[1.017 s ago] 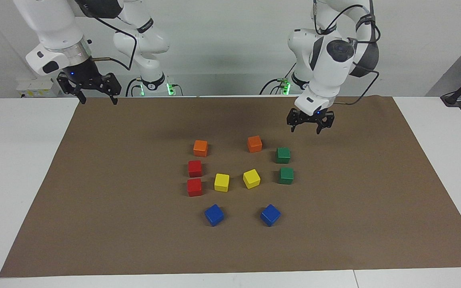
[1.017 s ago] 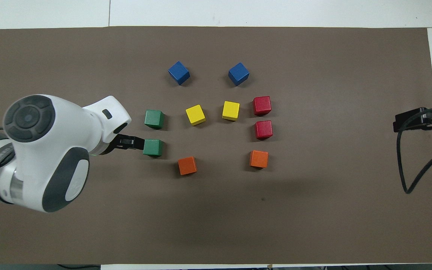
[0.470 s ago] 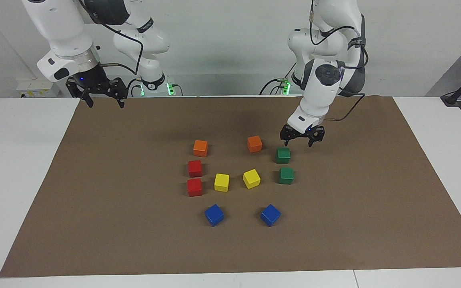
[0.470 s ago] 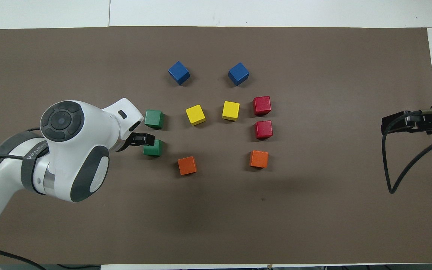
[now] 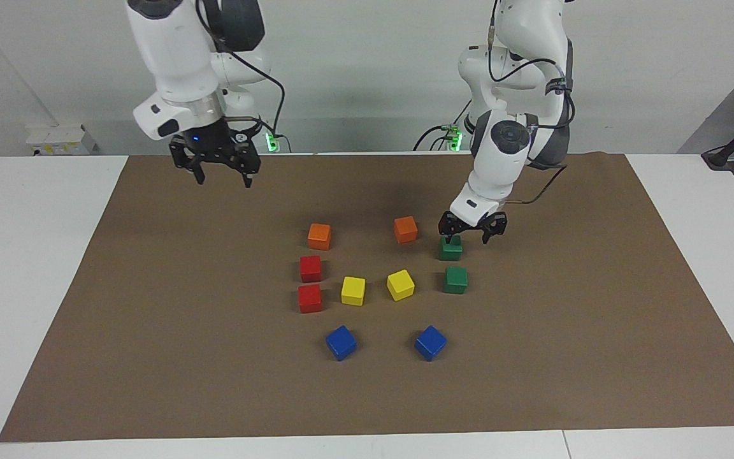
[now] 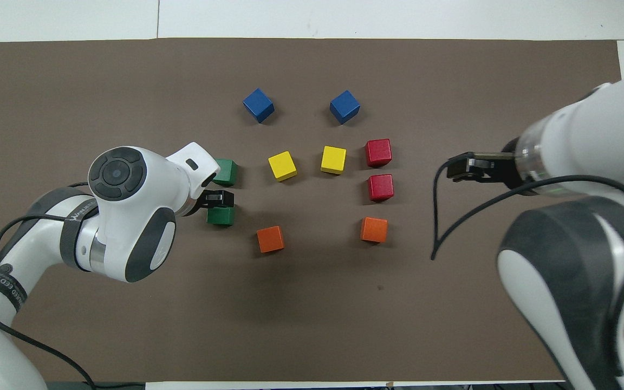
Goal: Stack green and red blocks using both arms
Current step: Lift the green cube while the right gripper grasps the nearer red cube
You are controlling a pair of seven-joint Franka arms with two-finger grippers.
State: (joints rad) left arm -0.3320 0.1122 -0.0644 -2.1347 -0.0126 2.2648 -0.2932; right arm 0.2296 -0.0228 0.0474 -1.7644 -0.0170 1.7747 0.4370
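Bench (image 5: 35,268): white top; a brown matte mat (image 5: 532,357) covers most of it, and every cube sits on that mat.
Right arm (image 5: 176,57): white shell, dark joint caps; I have its hand (image 5: 217,171) up in the air over bare mat at its own end, fingers spread, carrying nothing.
Left arm (image 5: 507,140): bent down over the green pair; its hand (image 5: 467,233) is low at the nearer green block (image 5: 450,249), fingers apart, both still a little above the cube. I judge no grip yet.
Progress: nothing stacked. All four task cubes lie flat and single; I read this as the first pick just beginning.
Farther green block (image 5: 455,280): near its twin, untouched.
Red blocks: nearer one (image 5: 310,268) and farther one (image 5: 309,298), close together toward the right arm's end, untouched.
Others: two orange cubes (image 5: 319,236), two yellow cubes (image 5: 353,291), two blue cubes (image 5: 341,342), not mine to move.
Surfaces: cubes small, equal, sharp-edged, dull paint; I expect flat faces to stack squarely.
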